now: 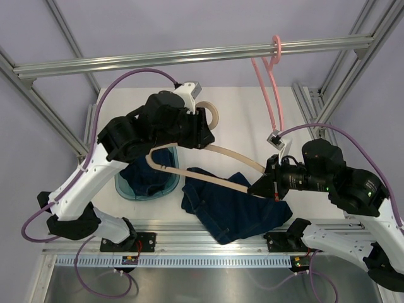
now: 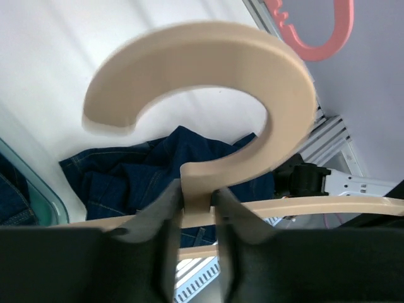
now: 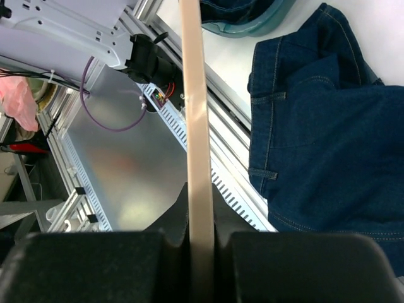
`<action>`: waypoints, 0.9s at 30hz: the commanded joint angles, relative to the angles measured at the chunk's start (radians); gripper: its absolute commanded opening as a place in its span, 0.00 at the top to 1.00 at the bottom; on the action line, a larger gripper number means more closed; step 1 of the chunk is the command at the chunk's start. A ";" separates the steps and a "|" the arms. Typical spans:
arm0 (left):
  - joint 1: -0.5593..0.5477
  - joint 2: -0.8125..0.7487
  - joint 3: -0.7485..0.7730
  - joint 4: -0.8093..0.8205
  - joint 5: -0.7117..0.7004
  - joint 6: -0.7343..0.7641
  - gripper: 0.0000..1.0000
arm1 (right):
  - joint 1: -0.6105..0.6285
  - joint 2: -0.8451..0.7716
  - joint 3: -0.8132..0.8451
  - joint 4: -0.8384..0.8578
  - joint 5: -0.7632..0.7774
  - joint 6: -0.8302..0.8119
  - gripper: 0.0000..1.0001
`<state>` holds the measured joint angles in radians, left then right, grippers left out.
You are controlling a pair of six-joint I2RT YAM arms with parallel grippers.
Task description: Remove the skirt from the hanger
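Denim skirt (image 1: 240, 211) lies on the table (image 1: 252, 120), free of the beige hanger (image 1: 233, 158) (left gripper (image 2: 196, 208) clamped at its neck, right gripper (image 3: 201, 246) on its arm), so we judge only release remains.

The neck of the beige plastic hanger (image 2: 201, 189) vanishes between the black left fingers (image 2: 158, 240), whose bases the lower edge cuts off. Beyond them, the pink plastic hanger (image 2: 312, 53) is clipped by the top edge. Right of the right fingers (image 3: 284, 265), the dark blue denim skirt (image 3: 328, 126) runs out of frame; ahead, the teal translucent tub (image 3: 246, 26) is cropped too.
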<state>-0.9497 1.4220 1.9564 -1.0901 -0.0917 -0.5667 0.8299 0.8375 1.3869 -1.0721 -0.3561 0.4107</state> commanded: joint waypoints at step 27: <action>0.002 -0.702 -0.534 0.314 -0.151 -0.211 0.01 | 0.124 0.187 0.173 0.233 0.758 0.203 1.00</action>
<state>-0.9489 0.6930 1.4635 -0.8051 -0.2981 -0.7547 0.9451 1.0126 1.5146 -0.9531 0.2466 0.6010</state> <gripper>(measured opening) 0.987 0.096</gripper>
